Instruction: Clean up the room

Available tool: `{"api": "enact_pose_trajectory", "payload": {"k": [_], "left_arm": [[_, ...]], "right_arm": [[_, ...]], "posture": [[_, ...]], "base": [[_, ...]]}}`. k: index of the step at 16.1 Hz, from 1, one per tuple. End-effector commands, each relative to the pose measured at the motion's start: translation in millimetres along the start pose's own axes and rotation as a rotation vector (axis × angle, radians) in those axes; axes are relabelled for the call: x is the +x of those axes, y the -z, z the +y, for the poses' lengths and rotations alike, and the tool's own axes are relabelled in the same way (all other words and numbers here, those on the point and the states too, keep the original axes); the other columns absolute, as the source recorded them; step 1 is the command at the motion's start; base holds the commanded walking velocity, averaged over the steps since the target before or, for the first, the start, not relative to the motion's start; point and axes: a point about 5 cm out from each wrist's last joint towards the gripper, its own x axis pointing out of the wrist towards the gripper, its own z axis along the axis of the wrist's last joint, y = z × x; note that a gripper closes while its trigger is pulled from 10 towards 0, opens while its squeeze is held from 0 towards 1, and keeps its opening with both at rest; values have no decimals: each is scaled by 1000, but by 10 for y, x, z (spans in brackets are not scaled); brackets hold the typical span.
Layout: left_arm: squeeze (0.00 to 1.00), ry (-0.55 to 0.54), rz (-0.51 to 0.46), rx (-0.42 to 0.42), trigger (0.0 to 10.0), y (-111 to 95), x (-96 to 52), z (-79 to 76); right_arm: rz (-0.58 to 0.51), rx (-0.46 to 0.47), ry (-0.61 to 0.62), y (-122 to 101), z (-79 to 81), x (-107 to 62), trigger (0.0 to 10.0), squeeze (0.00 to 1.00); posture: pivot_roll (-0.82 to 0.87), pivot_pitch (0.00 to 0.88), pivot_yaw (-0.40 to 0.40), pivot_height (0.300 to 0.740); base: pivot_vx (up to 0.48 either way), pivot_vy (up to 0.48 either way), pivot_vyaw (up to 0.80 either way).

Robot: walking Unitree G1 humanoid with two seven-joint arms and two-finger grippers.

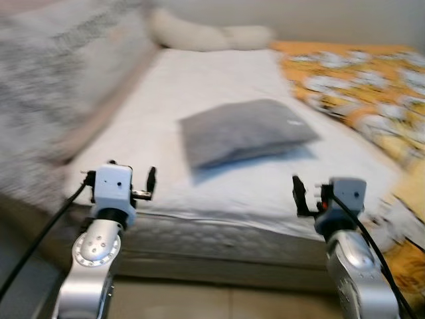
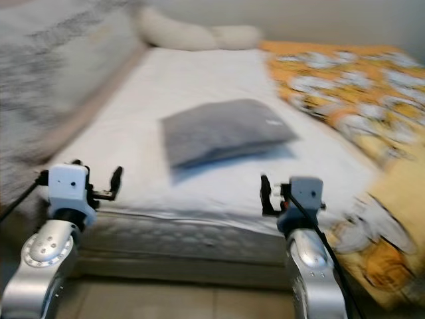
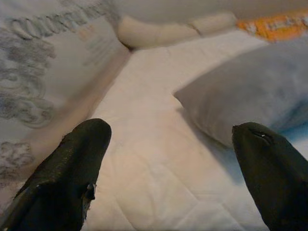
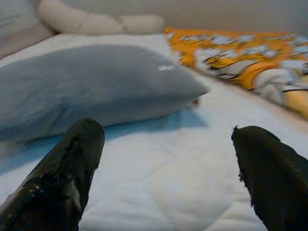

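The robot stands at the foot edge of a bed [image 1: 219,86] covered with a white quilted sheet, and the head views are a little blurred. A grey pillow [image 1: 244,129] lies flat on the middle of the sheet, a bit closer to the robot than to the far end, with a small white tag near its right corner. At the far end of the bed a long cream bolster [image 1: 206,36] lies across, against the wall. On the right side of the bed an orange blanket with a white pattern [image 1: 358,86] is spread and hangs down over the near right corner. On the left, a grey patterned cover [image 1: 53,73] rises beside the mattress. Both arms are raised in front of the robot, low over the near edge of the mattress. The left end effector [image 3: 168,168] has its two black fingers wide apart and holds nothing; it points toward the left part of the sheet, with the pillow just beyond it. The right end effector [image 4: 168,168] is also spread apart and empty, pointing at the near side of the pillow, not touching it.
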Motion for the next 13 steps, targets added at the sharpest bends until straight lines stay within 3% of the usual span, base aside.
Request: {"api": "enact_pose_trajectory", "payload": {"k": [1,3,4,5,6,13], "left_arm": [[0,42,36,-24,10000,26,6,-19],[0,40,38,-43,10000,42,13,-18],[0,31,40,-56,10000,50,26,-7],[0,33,32,-56,10000,44,29,-5],[0,37,22,-62,10000,31,34,-2],[0,52,32,-88,10000,27,46,5]], "right_arm": [[-19,7,5,-39,3,42,10000,1000],[22,91,-66,-36,42,70,10000,1000],[17,72,-66,-48,44,76,10000,1000],[14,63,-75,-53,52,79,10000,145],[13,53,-93,-54,77,89,10000,0],[60,1,-146,-11,154,104,10000,0]], "posture": [[10,0,7,740],[9,0,10,740],[8,0,10,740],[8,0,10,740],[7,0,10,740],[5,0,9,740]], "base": [[0,0,-463],[0,0,0],[0,0,0],[0,0,0],[0,0,0],[39,0,0]]}}
